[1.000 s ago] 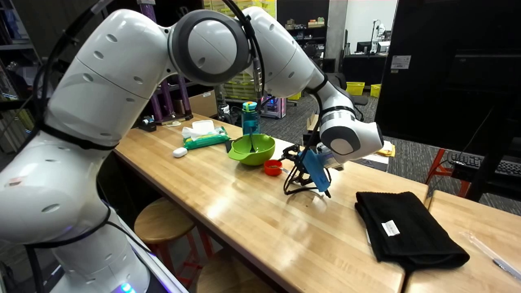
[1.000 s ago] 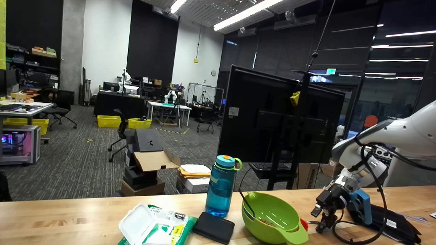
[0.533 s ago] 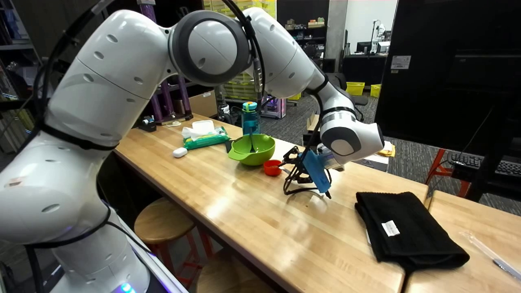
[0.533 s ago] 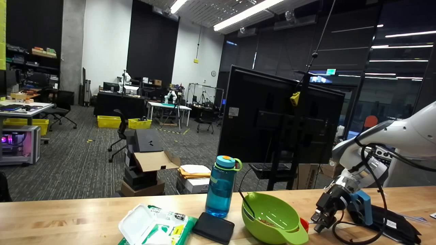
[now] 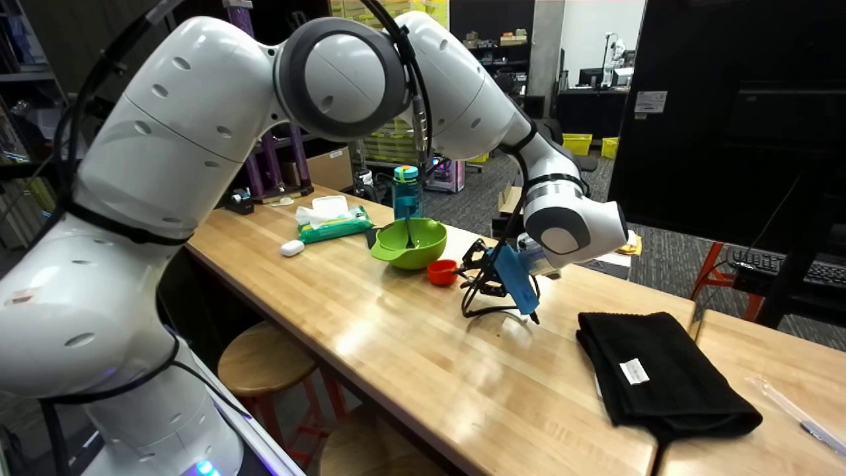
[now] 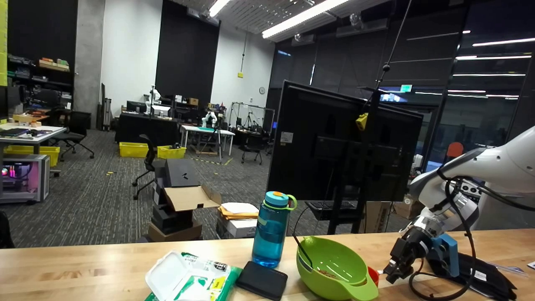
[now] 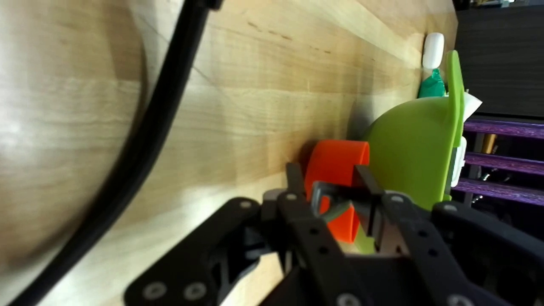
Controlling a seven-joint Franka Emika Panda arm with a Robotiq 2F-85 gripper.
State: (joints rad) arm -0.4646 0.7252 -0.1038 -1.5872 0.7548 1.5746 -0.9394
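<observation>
Wrist view: the gripper is down at the red cup, with the cup's grey handle between its fingers.
Gripper: the fingers stand partway apart, a narrow gap showing; the handle lies in that gap, and I cannot tell whether they press on it.
Red cup: upright on the wooden table, left of the gripper and just beside the right side of the green bowl; whether cup and bowl touch I cannot tell.
Green bowl: brown bits lie at the bottom, and a dark utensil leans inside.
Blue bottle: stands upright past the bowl, on the far side in both exterior views.
Pack of wipes: left of the bowl with its white lid raised; a small white case lies nearer and further left.
Flat black case: on the table between the pack and the bowl.
Black cloth: folded, off to the right, well apart from the cup.
White arm: rises at the left in an exterior view and bends over the table; a black cable loops beside the gripper.
Big black screen: stands on the far side, beyond the table.
</observation>
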